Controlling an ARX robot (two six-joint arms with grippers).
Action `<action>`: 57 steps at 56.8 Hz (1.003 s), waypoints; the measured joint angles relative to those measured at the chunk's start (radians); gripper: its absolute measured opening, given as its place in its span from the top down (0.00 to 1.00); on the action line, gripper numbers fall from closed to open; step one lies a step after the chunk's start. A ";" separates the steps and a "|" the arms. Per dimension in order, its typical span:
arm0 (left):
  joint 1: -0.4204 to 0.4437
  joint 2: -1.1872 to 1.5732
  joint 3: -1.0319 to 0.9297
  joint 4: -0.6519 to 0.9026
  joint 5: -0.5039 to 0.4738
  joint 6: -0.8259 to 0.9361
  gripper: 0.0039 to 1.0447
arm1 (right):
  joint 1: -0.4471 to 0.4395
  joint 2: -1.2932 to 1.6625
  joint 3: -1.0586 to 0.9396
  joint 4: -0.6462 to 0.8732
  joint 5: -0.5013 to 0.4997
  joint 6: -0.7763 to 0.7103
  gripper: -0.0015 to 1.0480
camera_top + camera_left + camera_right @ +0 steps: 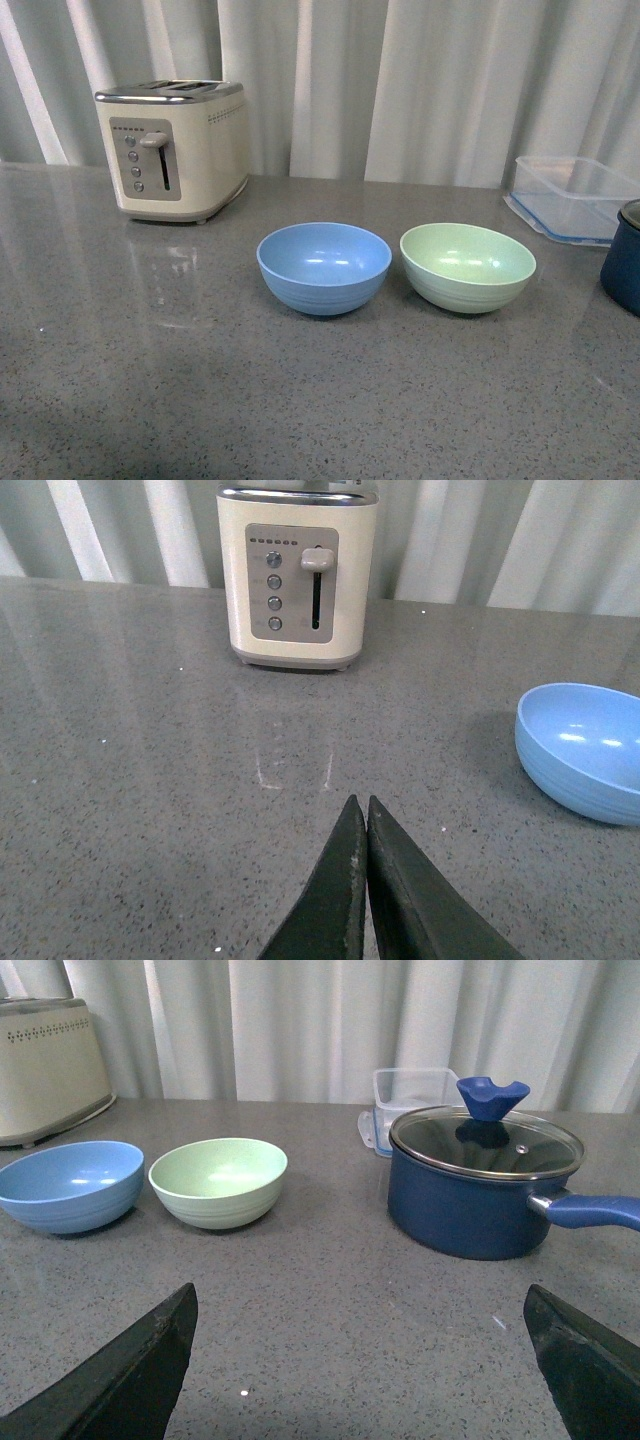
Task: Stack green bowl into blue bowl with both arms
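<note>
The blue bowl and the green bowl stand upright side by side on the grey counter, blue on the left, a small gap between them. Both are empty. Neither arm shows in the front view. In the left wrist view my left gripper is shut and empty, low over the counter, with the blue bowl off to one side. In the right wrist view my right gripper is wide open and empty, well short of the green bowl and the blue bowl.
A cream toaster stands at the back left. A clear blue-rimmed container and a dark navy pot stand at the right edge; the pot has a glass lid and a long handle. White curtains hang behind.
</note>
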 joint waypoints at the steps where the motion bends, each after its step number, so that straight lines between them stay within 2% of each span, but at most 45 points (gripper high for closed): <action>1: 0.003 -0.016 -0.011 -0.005 0.004 0.000 0.97 | 0.000 0.000 0.000 0.000 0.000 0.000 0.10; 6: 0.011 -0.068 -0.046 -0.022 0.014 0.000 0.97 | 0.000 0.000 0.000 0.000 0.000 0.000 0.10; 10: 0.051 -0.116 -0.076 -0.044 0.071 0.001 0.97 | 0.000 0.000 0.000 0.000 0.000 0.000 0.10; 24: 0.081 -0.209 -0.169 -0.046 0.079 0.000 0.97 | 0.000 0.000 0.000 0.000 0.000 0.000 0.10; 57: 0.081 -0.641 -0.213 -0.409 0.079 0.000 0.97 | 0.000 0.000 0.000 0.000 0.000 0.000 0.10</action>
